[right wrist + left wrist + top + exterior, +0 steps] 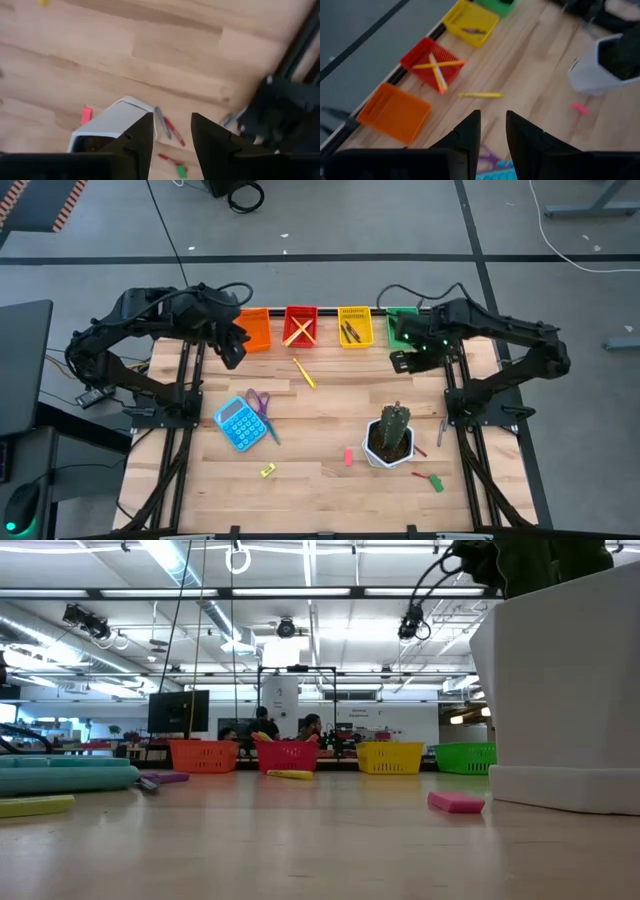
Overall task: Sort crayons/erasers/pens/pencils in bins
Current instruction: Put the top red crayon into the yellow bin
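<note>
Bins: four small slotted baskets in a row along the far table edge: orange (255,328), red (300,326), yellow (354,326), green (401,323).
Pencils: two long yellow sticks crossed in an X inside the red bin (431,64); beyond the left fingertips in the left wrist view.
Loose yellow stick: a slim yellow pencil-length stick (304,373) lies flat on the wood, just in front of the red bin and ahead of the left fingers.
Pens: dark slim sticks lie inside the yellow bin (472,31).
Erasers: a pink block (348,456) lies beside the white cactus pot (385,455); a yellow-green block (267,471) sits nearer the front edge, well apart from both grippers.
Crayons: a red stick (173,131) and a grey one lie just past the right fingers, beside the pot; another red stick with a green bit lies nearby (432,478).
Left gripper: (493,120) hangs empty over the wood near the orange bin, its fingers a little apart.
Right gripper: (172,122) hangs empty in front of the green bin, its fingers apart.
Other things: blue calculator (237,423) and purple-handled scissors (260,404) lie together, below the left fingers.
</note>
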Robot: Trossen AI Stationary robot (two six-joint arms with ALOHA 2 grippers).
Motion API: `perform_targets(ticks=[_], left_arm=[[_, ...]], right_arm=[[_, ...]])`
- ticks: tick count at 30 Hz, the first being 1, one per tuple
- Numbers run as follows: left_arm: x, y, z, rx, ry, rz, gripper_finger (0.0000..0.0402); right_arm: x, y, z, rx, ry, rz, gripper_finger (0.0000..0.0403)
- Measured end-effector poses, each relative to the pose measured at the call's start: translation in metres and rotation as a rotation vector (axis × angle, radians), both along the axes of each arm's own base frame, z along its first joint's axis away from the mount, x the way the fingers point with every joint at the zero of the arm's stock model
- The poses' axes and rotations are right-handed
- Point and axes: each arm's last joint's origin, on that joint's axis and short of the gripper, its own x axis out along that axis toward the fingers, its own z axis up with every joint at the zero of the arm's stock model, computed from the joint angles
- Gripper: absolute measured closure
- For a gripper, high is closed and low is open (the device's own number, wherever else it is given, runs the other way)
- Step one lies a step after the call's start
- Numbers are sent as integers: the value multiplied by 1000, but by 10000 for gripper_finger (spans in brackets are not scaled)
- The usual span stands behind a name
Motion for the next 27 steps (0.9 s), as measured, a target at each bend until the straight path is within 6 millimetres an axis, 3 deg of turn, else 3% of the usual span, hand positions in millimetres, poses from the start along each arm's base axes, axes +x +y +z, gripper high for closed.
perform_targets(ticks=[11,19,27], left_arm=[[-4,-2,-1,28,52,-125,307],[-3,-2,0,-34,4,-49,312],[-1,-2,2,-78,-51,14,319]], right_arm=[[-7,57,-31,45,152,-70,265],[-18,79,-55,54,250,-149,265],[-35,98,-78,55,172,-294,265]])
